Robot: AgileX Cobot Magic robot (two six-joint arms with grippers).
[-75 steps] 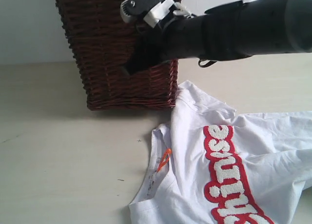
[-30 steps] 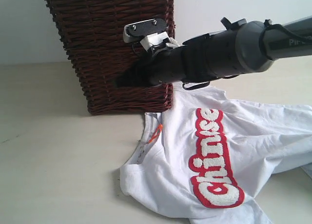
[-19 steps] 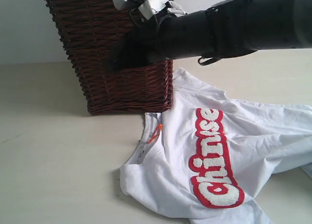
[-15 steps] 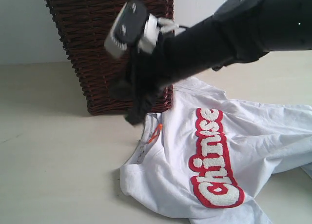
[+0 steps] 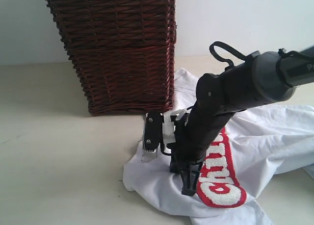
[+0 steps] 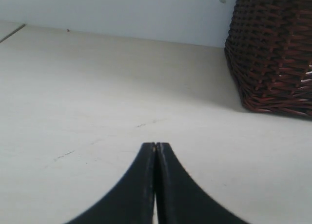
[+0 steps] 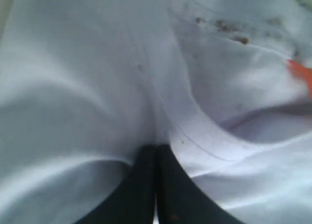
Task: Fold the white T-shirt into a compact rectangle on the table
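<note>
The white T-shirt (image 5: pixel 274 132) lies crumpled on the table (image 5: pixel 59 161), right of middle, its red-edged lettering (image 5: pixel 220 183) partly hidden by my right arm. That arm points steeply down, and my right gripper (image 5: pixel 189 188) is shut with its tip pressed onto the fabric near the collar. In the right wrist view the shut right gripper (image 7: pixel 156 147) touches a fold of white T-shirt (image 7: pixel 87 77), with the orange neck tag (image 7: pixel 302 72) at the edge. No cloth shows between the jaws. My left gripper (image 6: pixel 155 145) is shut and empty above the bare table (image 6: pixel 97 102).
A tall brown wicker basket (image 5: pixel 122 53) with white lace edging stands at the back, just behind the shirt's collar end; it also shows in the left wrist view as the basket (image 6: pixel 273 48). Bare tabletop stretches to the left of the shirt.
My right arm has swung down from in front of the basket onto the shirt's collar area. The shirt's near edge has bunched slightly. The gripper stayed shut.
</note>
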